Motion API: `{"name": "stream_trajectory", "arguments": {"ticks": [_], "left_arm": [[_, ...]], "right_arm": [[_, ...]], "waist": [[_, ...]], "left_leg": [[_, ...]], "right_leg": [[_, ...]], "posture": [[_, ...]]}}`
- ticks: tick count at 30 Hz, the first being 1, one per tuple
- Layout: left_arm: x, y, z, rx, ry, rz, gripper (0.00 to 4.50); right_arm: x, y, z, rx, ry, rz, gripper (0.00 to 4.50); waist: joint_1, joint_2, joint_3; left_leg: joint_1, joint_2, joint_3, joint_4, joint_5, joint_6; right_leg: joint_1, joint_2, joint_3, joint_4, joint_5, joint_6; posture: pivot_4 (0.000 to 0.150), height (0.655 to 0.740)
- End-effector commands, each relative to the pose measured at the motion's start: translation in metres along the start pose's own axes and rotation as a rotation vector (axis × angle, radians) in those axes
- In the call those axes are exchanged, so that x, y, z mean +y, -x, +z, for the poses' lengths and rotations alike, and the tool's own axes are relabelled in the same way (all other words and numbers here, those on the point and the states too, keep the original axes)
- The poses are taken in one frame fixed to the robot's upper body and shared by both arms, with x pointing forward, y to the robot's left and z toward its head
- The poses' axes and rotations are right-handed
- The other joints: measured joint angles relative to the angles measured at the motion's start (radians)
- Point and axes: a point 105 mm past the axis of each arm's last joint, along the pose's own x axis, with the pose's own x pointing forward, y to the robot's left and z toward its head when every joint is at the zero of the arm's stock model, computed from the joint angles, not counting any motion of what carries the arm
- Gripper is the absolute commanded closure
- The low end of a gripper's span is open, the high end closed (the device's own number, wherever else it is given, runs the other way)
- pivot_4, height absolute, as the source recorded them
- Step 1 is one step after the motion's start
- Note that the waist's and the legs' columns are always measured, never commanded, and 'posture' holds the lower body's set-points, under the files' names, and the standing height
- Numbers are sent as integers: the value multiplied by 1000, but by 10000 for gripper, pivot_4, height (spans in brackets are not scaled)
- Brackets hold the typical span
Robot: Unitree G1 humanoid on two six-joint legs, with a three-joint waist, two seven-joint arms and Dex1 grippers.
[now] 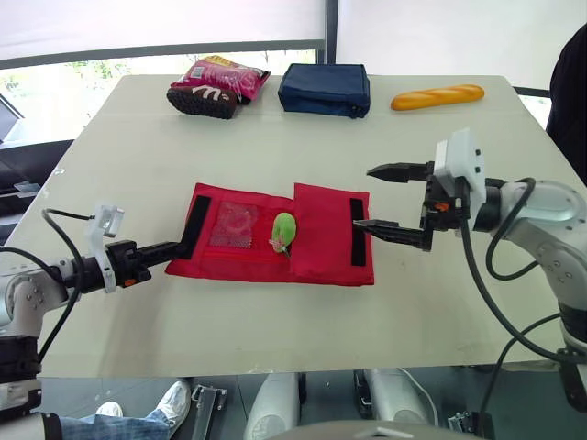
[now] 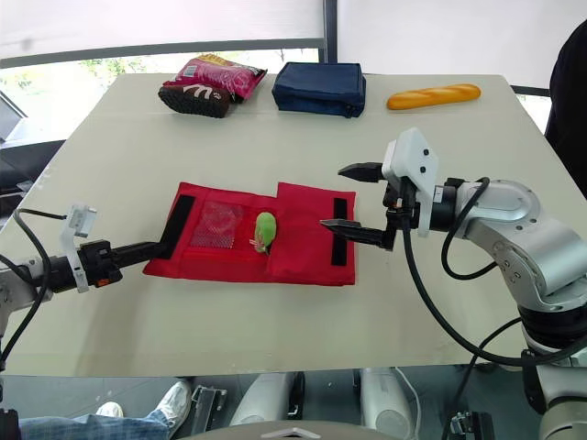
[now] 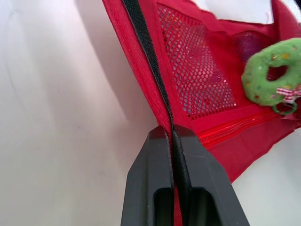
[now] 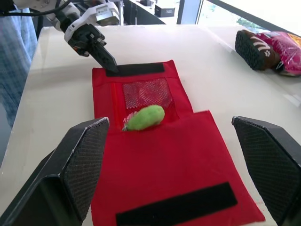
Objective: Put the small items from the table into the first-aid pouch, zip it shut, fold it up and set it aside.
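Your left jaws reach in low and level, clenched on the left velcro edge of the red pouch [image 1: 321, 249], which lies open mid-surface [image 1: 275, 316]. Right jaws are held level and spread wide at its right edge. The green felt item [image 1: 284, 229] sits on the pouch.

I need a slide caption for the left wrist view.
Left hand shut on the black-strip edge of the open red pouch, near its mesh pocket and a green felt ring.

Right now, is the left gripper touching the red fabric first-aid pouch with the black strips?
Touching. In the left wrist view the left gripper is shut on the edge of the red fabric pouch, pinching its black strip.
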Motion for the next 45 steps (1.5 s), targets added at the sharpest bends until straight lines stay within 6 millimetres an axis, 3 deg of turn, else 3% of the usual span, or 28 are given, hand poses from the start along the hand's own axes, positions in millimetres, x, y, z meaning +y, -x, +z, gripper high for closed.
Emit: {"name": "stream_trajectory", "arguments": {"ticks": [1, 6, 11, 15, 16, 17, 22, 30, 34, 38, 40, 44, 45], "left_arm": [[-32, 9, 36, -118, -161, -143, 44671], [-70, 15, 65, -233, -304, -339, 44671], [-97, 10, 66, -212, -382, -482, 44671], [-102, 4, 65, -185, -405, -522, 45000], [-102, 3, 65, -184, -406, -526, 45000], [-102, 3, 65, -183, -407, -530, 45000], [-106, 2, 68, -189, -424, -572, 45000], [-143, -6, 80, -233, -470, -745, 45000], [-166, -21, 82, -238, -476, -855, 45000], [-176, -44, 81, -230, -453, -901, 45000], [-179, -58, 78, -209, -445, -908, 45000], [-180, -74, 72, -168, -426, -916, 45000], [-178, -78, 72, -165, -419, -914, 45000]], "right_arm": [[8, -8, 8, -13, 27, 29, 0], [7, -15, 4, -1, 17, 26, 0], [4, -24, -12, 49, 12, 21, 0], [-1, -40, -43, 140, 26, -10, 9321], [-1, -43, -50, 166, 35, -11, 16103], [-1, -47, -58, 185, 34, -17, 18787], [3, -58, -95, 315, 54, -4, 43813], [13, -70, -127, 452, 80, 22, 44543], [15, -73, -135, 492, 82, 21, 44543], [17, -77, -138, 489, 75, 18, 44543], [18, -80, -136, 462, 65, 10, 44543], [12, -79, -111, 337, 21, -53, 44543], [10, -77, -97, 251, 8, -74, 44543]], "waist": [[1, 0, 0], [5, 0, 0], [0, 0, 0], [-3, 0, 0], [-3, 0, 0], [-4, 0, 0], [-4, 0, 0], [-4, -1, 0], [-5, -2, -1], [-7, -3, -2], [-8, -4, -2], [-9, -4, -2], [-9, -4, -2]], "left_leg": [[0, 0, 0, 0, 0, 0], [-1, 0, 0, 0, 0, 0], [-1, 0, 0, 0, 0, 0], [-1, -1, 1, 0, 0, 0], [0, -1, 1, 0, 0, 0], [0, -2, 1, 0, 0, 0], [-1, -2, 1, 0, 0, 0], [0, -2, 0, 0, 0, 0], [1, -2, 0, 2, 1, -1], [4, -2, 1, 2, 1, -2], [6, -1, 1, 2, 1, -2], [11, -1, 1, 1, 1, -2], [11, -1, 2, 1, 2, -2]], "right_leg": [[0, 0, 0, 0, 0, 0], [0, -1, 0, 0, 0, 0], [0, 0, 0, 0, 0, 0], [0, 1, 0, 0, 0, 0], [0, 1, 0, 0, 0, 0], [0, 1, 0, 0, 0, 0], [-1, 2, 0, 0, 0, 0], [0, 2, 0, 0, 0, 0], [1, 3, 0, 1, 1, -1], [3, 4, 1, 2, 1, -1], [5, 4, 1, 2, 2, -2], [9, 6, 2, 2, 2, -2], [9, 6, 3, 2, 2, -2]], "posture": [[1500, 7400], [1500, 7400], [1500, 7400], [1500, 7400], [1500, 7400], [1500, 7400], [1500, 7400], [1500, 7400], [1500, 7400], [1500, 7400], [1500, 7400], [1500, 7400], [1500, 7400]]}}
